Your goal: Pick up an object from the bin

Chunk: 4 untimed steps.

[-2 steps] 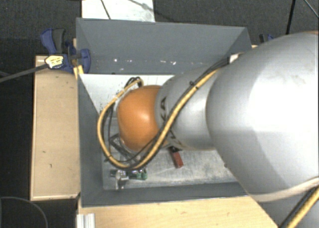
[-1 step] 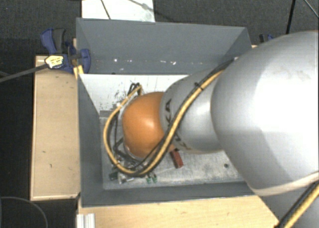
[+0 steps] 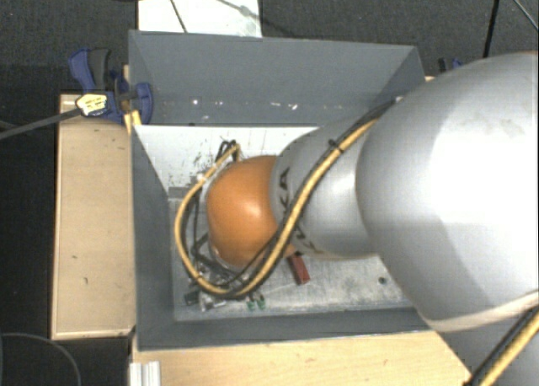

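Observation:
My gripper [image 3: 210, 272] hangs low over the front left part of the bin floor, with just a bit of its dark body visible under the arm's orange cover. A small reddish-brown block [image 3: 298, 270] lies on the floor just to its right, partly hidden by the arm. A small green-tipped piece [image 3: 253, 300] rests by the front wall just below the gripper. A small dark bit [image 3: 194, 297] lies at the front left corner.
The arm and its looped cables cover most of the bin's middle and right. The gripper is close to the left and front walls. Bare, scuffed floor shows at the front right and at the back left.

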{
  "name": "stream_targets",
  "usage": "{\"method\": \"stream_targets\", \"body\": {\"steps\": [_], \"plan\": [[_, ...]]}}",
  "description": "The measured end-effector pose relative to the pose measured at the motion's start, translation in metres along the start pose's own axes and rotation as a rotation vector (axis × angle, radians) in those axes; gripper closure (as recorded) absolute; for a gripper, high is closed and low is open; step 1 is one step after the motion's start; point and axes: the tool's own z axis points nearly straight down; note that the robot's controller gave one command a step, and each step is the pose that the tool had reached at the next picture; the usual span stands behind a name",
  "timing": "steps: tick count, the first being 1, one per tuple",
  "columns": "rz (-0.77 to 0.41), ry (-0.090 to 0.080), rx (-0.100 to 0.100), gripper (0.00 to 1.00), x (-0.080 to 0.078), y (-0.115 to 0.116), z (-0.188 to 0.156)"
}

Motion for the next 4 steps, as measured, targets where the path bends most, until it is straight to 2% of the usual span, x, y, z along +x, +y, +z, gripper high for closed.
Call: {"method": "stream_targets", "body": {"steps": [1,2,4], "plan": [[0.0,0.005,0.001,1.0,0.002,0.0,-0.005],[0.008,-0.002,0.0,1.0,0.0,0.0,-0.038],[0.011,0.0,0.001,1.0,0.001,0.0,-0.052]]}}
